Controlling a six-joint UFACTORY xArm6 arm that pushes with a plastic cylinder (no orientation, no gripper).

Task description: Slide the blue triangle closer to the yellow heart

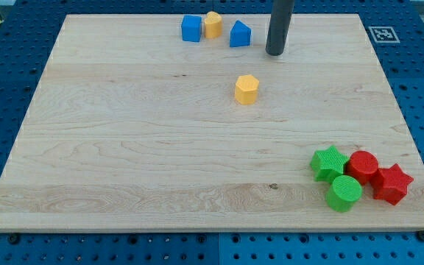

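Observation:
The blue triangle (240,34) sits near the view's top, just right of centre. The yellow heart (213,24) stands a short gap to its left, close but apart from it. My tip (274,53) is on the board to the right of the blue triangle and slightly below it, not touching it. The dark rod rises from there out of the view's top.
A blue cube (191,28) sits close to the yellow heart's left side. A yellow hexagon (246,89) lies below the triangle. A green star (329,163), red circle (363,166), green circle (343,193) and red star (391,183) cluster at the bottom right of the wooden board (124,147).

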